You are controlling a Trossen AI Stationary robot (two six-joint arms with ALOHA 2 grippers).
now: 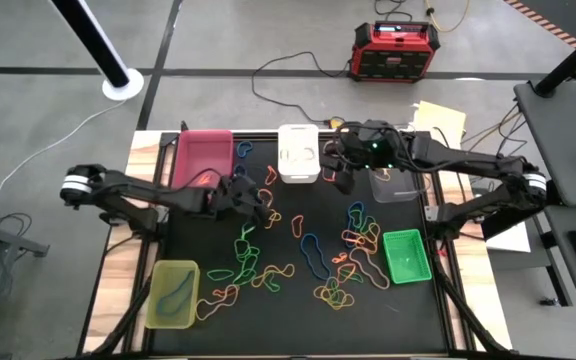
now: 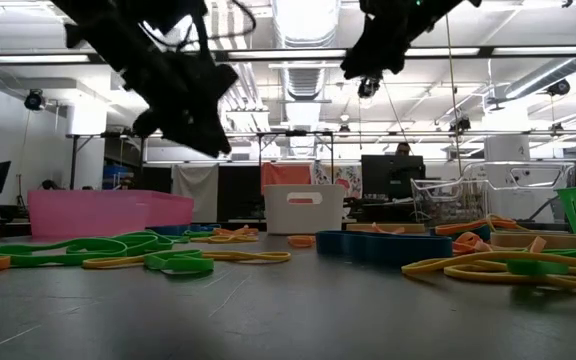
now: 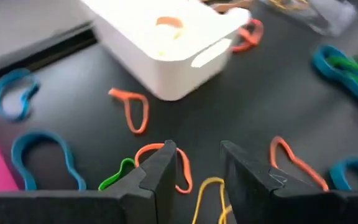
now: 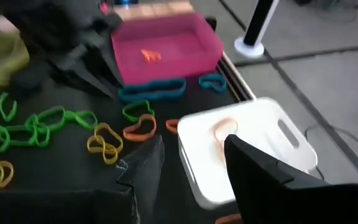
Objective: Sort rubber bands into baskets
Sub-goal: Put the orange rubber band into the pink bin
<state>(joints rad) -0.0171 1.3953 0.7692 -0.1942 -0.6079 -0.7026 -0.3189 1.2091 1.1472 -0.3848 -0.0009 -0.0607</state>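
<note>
Many rubber bands [image 1: 313, 262] in orange, green, yellow and blue lie loose on the black mat. Five baskets stand around it: pink [image 1: 203, 155], white [image 1: 298, 153], clear [image 1: 396, 185], green [image 1: 408, 255] and yellow-green [image 1: 173, 293]. My left gripper [image 3: 197, 171] is open and empty, above loose bands right of the pink basket [image 1: 258, 200]. My right gripper [image 4: 191, 162] is open and empty, above the white basket's right side [image 1: 340, 172]. An orange band [image 4: 222, 130] lies inside the white basket [image 4: 247, 149].
A red-and-black power box [image 1: 395, 50] with cables stands on the floor beyond the table. Wooden strips [image 1: 118, 280] edge the mat on both sides. The pink basket holds a small orange piece [image 4: 149, 56]. The yellow-green basket holds a band [image 1: 178, 290].
</note>
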